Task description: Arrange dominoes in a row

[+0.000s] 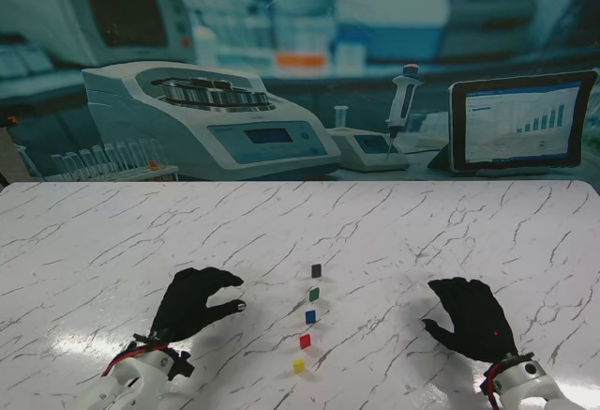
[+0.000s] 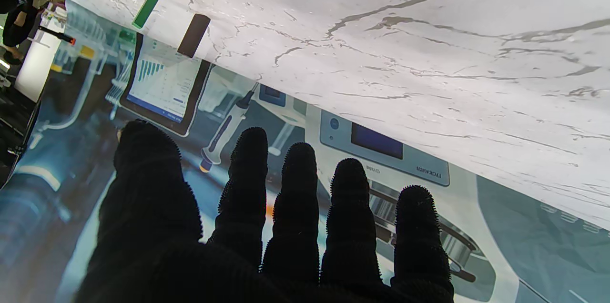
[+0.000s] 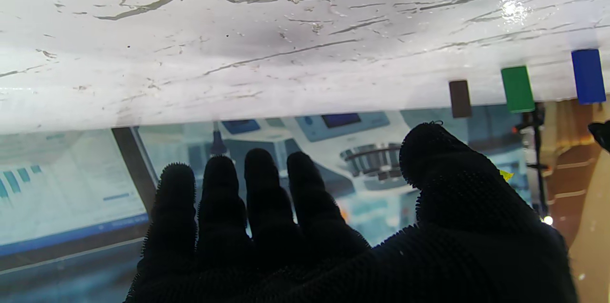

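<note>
in the lower middle of the frame the dominoes (image 1: 310, 317) stand in a row on the surface (image 1: 422, 232) between the left hand (image 1: 194, 302) and right hand (image 1: 472, 316), both spread and empty, so a careless sideways sweep could topple them.

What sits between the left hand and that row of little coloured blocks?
Nothing visible: only bare marble table lies between the left hand and the dominoes, which stand in a row to its right.
</note>
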